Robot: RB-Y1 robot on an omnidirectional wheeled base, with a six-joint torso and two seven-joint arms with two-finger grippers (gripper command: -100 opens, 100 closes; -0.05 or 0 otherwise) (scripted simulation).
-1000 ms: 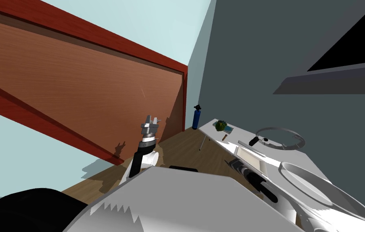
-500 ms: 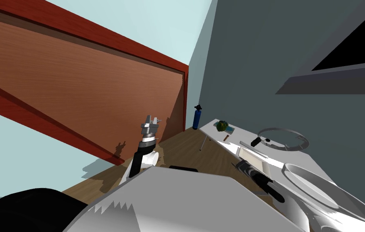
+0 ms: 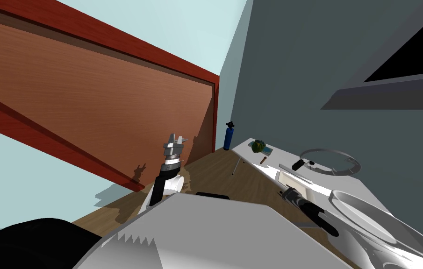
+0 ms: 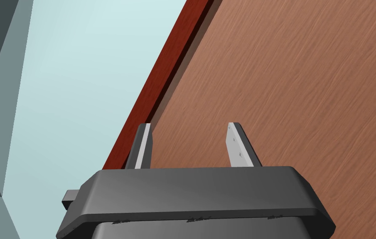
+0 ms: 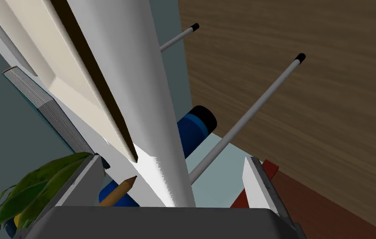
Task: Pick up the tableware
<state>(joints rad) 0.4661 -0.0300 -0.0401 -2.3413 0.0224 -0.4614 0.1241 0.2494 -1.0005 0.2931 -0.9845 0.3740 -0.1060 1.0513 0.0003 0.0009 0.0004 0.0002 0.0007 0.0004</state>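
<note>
Cream rectangular tray (image 3: 299, 181), shallow raised rim, flat on white table (image 3: 244, 150), near edge

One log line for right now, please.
phase: pre-grasp | right gripper: open, at table edge near tray | left gripper: open, raised, idle

Harsh, directional light, everything sharp. The left gripper (image 3: 175, 137) casts a hard shadow on the brown panel (image 3: 89, 107); a jagged-edged sunlit patch crosses the white surface (image 3: 247, 153). Wide-lens distortion splays the walls.

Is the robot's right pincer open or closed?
Open. The right pincer's fingers stand far apart in its wrist view.
</note>
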